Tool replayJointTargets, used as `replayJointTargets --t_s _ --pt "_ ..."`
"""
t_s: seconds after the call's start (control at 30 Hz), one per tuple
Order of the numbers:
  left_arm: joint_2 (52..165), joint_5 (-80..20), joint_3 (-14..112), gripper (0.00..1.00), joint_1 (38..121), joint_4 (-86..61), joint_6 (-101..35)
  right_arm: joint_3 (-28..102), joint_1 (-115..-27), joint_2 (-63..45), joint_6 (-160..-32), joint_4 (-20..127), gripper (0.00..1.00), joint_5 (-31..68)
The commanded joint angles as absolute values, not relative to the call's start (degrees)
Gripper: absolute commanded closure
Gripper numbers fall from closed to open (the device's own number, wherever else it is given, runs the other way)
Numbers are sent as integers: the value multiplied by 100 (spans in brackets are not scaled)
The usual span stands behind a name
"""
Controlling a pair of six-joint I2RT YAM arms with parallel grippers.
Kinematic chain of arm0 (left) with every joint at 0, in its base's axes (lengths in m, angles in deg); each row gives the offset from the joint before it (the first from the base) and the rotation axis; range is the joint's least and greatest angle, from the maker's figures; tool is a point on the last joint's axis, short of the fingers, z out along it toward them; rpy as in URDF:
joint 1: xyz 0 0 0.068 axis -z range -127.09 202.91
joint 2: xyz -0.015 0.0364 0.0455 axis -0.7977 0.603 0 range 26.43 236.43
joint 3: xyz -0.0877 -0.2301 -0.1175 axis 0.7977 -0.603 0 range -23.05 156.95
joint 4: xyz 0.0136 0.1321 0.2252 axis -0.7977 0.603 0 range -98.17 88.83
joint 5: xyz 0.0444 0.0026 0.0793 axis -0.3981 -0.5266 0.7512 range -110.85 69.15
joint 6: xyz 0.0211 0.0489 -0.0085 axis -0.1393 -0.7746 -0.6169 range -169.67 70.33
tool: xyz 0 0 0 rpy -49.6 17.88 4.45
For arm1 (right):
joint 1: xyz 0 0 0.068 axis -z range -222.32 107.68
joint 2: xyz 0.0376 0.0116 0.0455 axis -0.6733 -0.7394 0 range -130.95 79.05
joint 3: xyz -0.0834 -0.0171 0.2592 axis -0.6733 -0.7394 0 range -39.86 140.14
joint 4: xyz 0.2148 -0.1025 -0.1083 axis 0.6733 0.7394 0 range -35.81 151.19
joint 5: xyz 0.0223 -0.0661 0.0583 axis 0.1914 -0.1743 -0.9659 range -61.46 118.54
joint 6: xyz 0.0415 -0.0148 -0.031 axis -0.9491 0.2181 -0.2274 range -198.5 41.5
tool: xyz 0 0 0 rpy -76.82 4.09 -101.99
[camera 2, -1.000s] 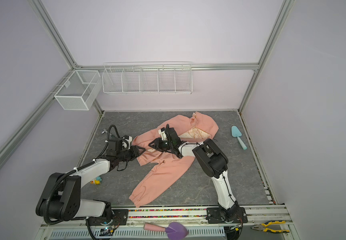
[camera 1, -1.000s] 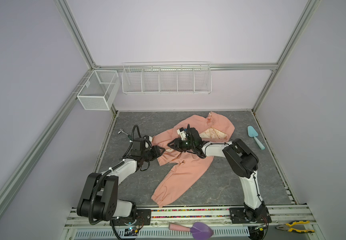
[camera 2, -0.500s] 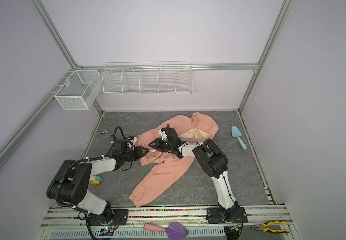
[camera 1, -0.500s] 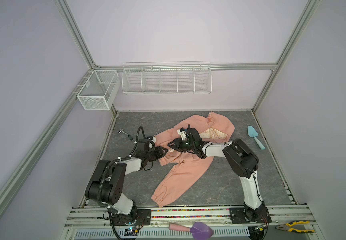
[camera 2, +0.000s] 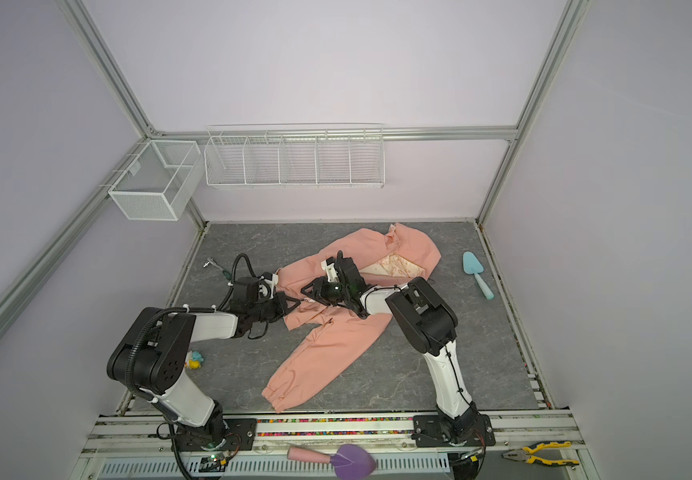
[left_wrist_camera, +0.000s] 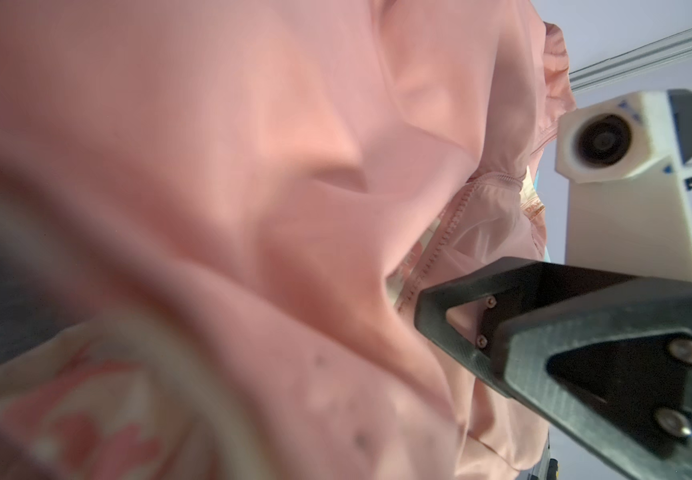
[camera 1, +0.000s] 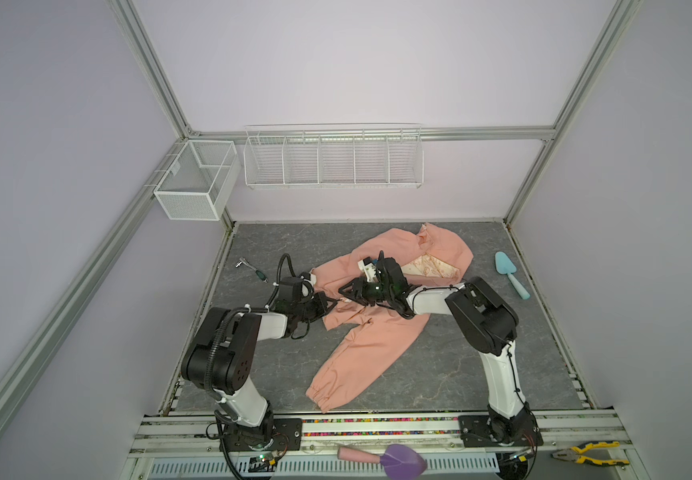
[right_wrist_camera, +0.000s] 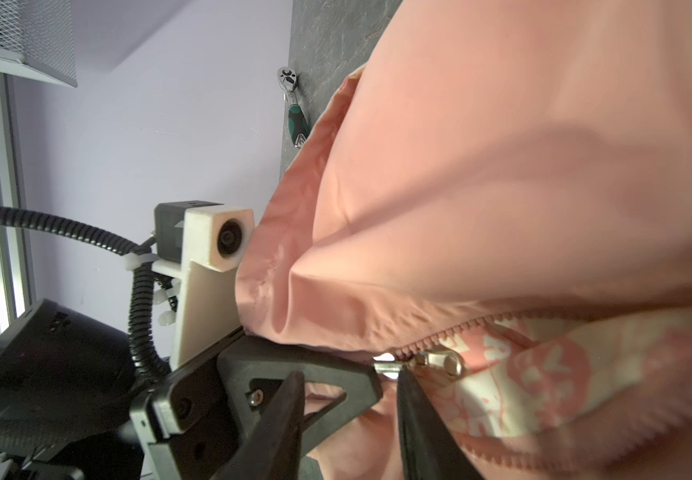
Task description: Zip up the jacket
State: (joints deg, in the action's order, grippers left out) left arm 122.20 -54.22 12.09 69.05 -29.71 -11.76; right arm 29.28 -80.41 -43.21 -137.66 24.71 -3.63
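Your salmon-pink hooded zip jacket (camera 1: 377,345) (camera 2: 327,353) lies across the middle of the grey marbled tabletop (camera 1: 481,374) in both top views, hood toward 1 o'clock and one sleeve trailing to 6 o'clock. Only the right wrist view shows you the small silver zip slider (right_wrist_camera: 439,361) at the teeth's hem end beside the cream patterned lining (right_wrist_camera: 543,395), with the right gripper (right_wrist_camera: 350,374) spread, holding nothing, one fingertip just beside the slider. The left gripper (right_wrist_camera: 371,376) is pressed together, tip against the jacket's 9 o'clock hem next to that slider, with cloth nipped in it.
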Motion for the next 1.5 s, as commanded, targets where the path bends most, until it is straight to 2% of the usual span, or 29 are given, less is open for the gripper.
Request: replayJointTargets --t_s 0.0,0.27,0.57,0.73,1.0,1.47 --pt "11974 -5716 1403 100 6935 -3288 -1186 2689 -7912 -3854 -13805 2461 57 -510" --pt "11743 -6855 1788 100 6939 -3533 -1066 2119 -7654 -3196 -13850 2338 47 -700" --pt "11906 -7921 1961 100 6952 -4368 -462 1887 -7437 -3014 -14661 1068 41 -1065" --pt "11826 -7950 1980 100 6952 -4364 -458 1774 -7369 -2783 -14682 1053 40 -1042" --pt "11657 -7954 2054 100 6961 -3855 -727 1633 -7256 -2271 -14172 1794 37 -839" --pt "11529 -7965 2121 100 7093 -3797 -792 2079 -7587 -2718 -14196 1888 36 -888"
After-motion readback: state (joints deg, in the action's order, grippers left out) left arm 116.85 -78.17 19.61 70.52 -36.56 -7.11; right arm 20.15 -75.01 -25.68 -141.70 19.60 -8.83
